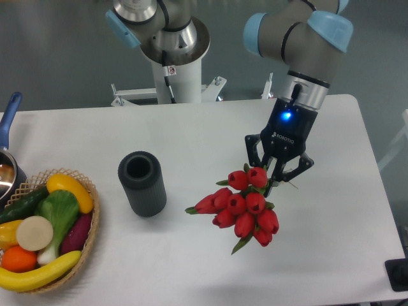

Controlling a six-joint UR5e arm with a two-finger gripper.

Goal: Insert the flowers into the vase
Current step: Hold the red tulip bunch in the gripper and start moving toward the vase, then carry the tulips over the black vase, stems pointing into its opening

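One vase (141, 183); one bunch of flowers (245, 207), about ten red buds; one basket (89, 236) holding roughly eight toy fruits and vegetables; one pot (7, 167), partly cropped; one gripper (273, 183).

tool (275, 177) gripping flowers (244, 207), vase (142, 183) apart

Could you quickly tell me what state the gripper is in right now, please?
Gripper: closed on the stems of the bunch of red tulip buds with green leaves, apparently lifted off the white table.
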